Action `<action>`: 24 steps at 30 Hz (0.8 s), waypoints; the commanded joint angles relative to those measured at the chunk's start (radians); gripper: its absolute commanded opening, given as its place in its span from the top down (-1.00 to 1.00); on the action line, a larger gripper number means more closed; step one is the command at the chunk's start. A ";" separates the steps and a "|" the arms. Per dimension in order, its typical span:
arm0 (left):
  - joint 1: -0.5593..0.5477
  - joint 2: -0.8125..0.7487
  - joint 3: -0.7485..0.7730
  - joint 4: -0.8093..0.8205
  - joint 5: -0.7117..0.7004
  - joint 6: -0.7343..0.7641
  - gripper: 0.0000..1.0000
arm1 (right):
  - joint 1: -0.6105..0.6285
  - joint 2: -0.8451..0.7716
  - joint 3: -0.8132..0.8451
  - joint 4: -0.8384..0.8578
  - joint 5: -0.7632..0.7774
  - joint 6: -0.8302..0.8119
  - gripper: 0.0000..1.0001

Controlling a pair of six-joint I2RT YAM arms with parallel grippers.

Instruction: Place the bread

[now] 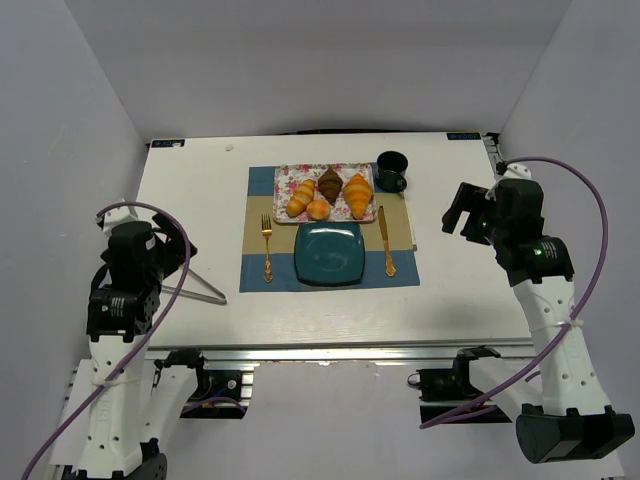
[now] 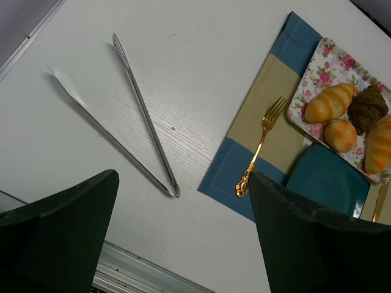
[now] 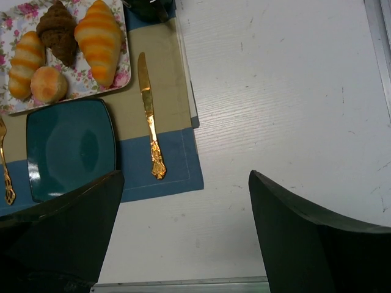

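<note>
White table point(image 1: 200, 190), enclosed by pale grey walls on three sides. At centre: blue-and-tan placemat point(image 1: 258, 272). On far part of placemat: floral tray point(image 1: 283, 176) carrying four pastries.

Striped roll point(image 1: 300, 197) at left of tray, lying at a slant. Round bun point(image 1: 318, 209) just beside its near end, close to near edge of tray. Dark croissant point(image 1: 330, 184) at middle of tray, golden croissant point(image 1: 358, 194) at right.

Just on near side of tray: square teal plate point(image 1: 328, 253). Gold fork point(image 1: 267, 248) left of plate, gold knife point(image 1: 385, 242) right of plate, both on placemat. Dark cup point(image 1: 391, 170) at far right corner of placemat, beside tray. Metal tongs point(image 2: 148, 125) flat on table, left of placemat, arms splayed in a V.

Left gripper point(image 2: 183, 183): fingers spread wide apart, holding nothing. Raised over table near tongs, well apart from tray.

Right gripper point(image 3: 186, 183): fingers likewise spread wide, holding nothing. Raised over table right of placemat, well apart from striped roll and round bun.
</note>
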 commanded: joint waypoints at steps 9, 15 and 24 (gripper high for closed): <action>-0.001 0.027 0.039 -0.135 0.011 -0.132 -0.96 | 0.002 -0.035 0.028 0.092 -0.168 -0.019 -0.79; -0.001 0.039 -0.092 -0.134 0.127 -0.305 -0.96 | 0.002 0.023 0.050 -0.005 -0.074 -0.014 -0.79; -0.001 0.160 -0.235 -0.136 0.096 -0.410 -0.96 | 0.002 0.008 -0.065 0.036 -0.310 0.063 -0.79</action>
